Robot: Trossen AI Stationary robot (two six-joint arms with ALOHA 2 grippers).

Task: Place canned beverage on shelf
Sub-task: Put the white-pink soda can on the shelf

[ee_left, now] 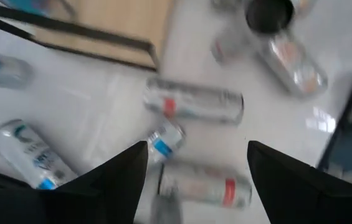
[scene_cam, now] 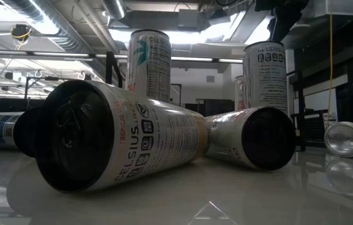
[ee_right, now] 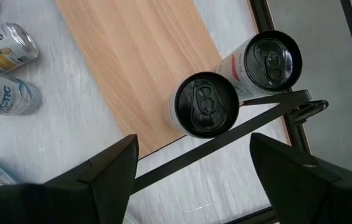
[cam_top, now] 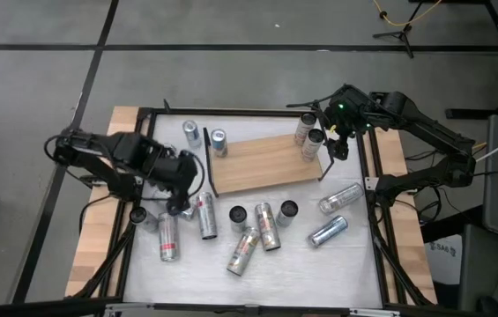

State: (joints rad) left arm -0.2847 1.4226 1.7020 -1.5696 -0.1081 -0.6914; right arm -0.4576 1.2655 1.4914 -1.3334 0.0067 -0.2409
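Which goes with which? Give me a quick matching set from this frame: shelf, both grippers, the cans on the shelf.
Column 1:
1. shelf
2. left gripper
3. right gripper
4. two upright cans

Column 2:
A. open, above lying cans on the tabletop
B. standing at the shelf's right end
C. open, above the shelf's right end
D. light-brown board, mostly bare

Pairs: 1-D, 2-A, 3-C, 4-B

left wrist view motion-blurred; low view backlit (ceiling lights glare), cans dark.
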